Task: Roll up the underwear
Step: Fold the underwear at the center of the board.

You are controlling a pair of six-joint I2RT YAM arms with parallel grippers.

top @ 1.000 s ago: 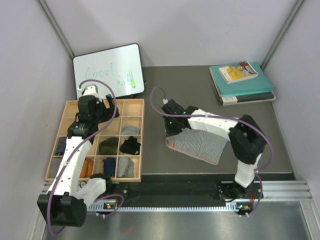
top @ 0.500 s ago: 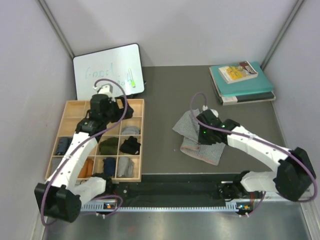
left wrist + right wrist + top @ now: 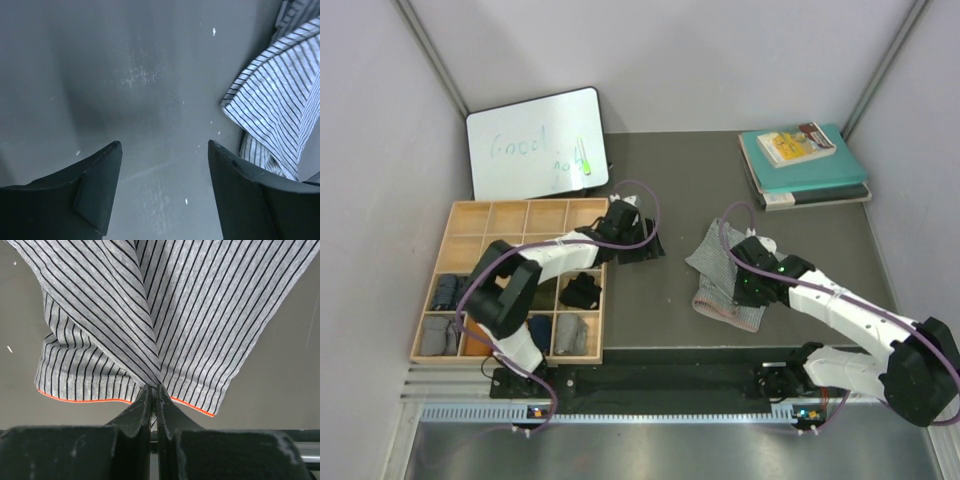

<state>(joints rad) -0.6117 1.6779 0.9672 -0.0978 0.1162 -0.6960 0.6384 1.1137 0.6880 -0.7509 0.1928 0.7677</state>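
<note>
1. While my right fingers [image 3: 154, 390] are pinched shut on a bunched fold of the grey striped underwear [image 3: 712, 272], in the middle of the surface [image 3: 665, 185], I judge a pull could drag it into a heap, not a roll.
2. My left fingers [image 3: 636, 246] hang partly open, empty, near it; closing early would grab bare surface.

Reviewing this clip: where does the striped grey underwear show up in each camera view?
Top external: striped underwear crumpled right of centre, pinched by the right gripper.
Left wrist: striped underwear at the right edge, beside the open left gripper.
Right wrist: striped underwear fills the upper frame, clamped between the fingers.
Shared landmark: the dark grey table.
</note>
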